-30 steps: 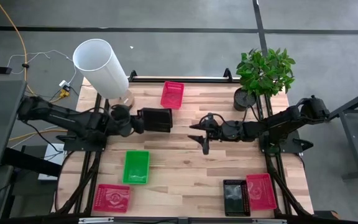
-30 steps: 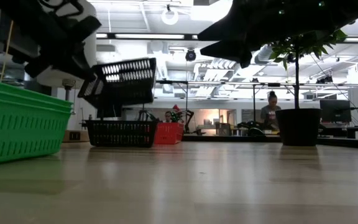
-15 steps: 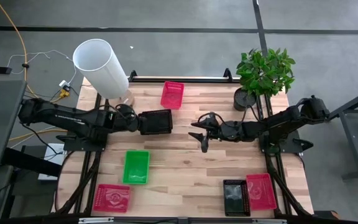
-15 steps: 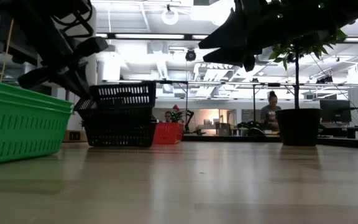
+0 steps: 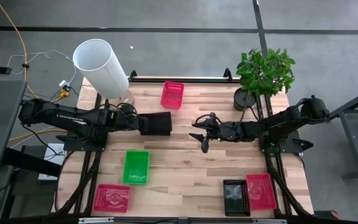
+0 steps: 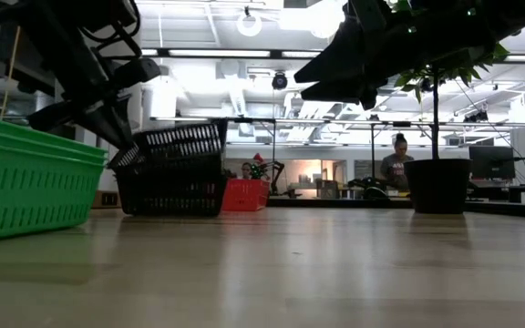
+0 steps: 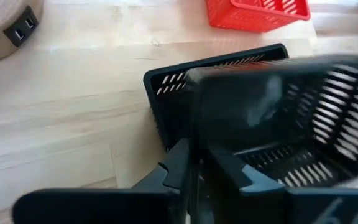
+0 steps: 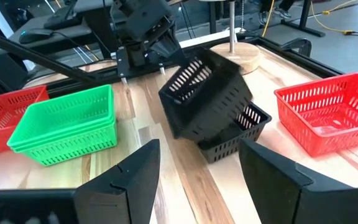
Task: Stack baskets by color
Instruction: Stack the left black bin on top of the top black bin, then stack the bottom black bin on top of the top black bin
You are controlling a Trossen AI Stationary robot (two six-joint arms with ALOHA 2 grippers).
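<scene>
The black basket is light, stiff perforated plastic — best pinched at a thin rim wall — and sits tilted in a second black basket on the counter near the red basket. The left hand pinches its rim; the right hand hovers half open, holding nothing. A second ago the basket hung clear above — now it is partly nested.

I see pale striped wood on the table. Beside the white cylinder, two black mesh baskets sit one in the other, and a red-pink one lies just beyond them. Farther from the cylinder are a bright green basket, a red-pink one, and a black and red-pink pair. The plant is green in a black pot.
</scene>
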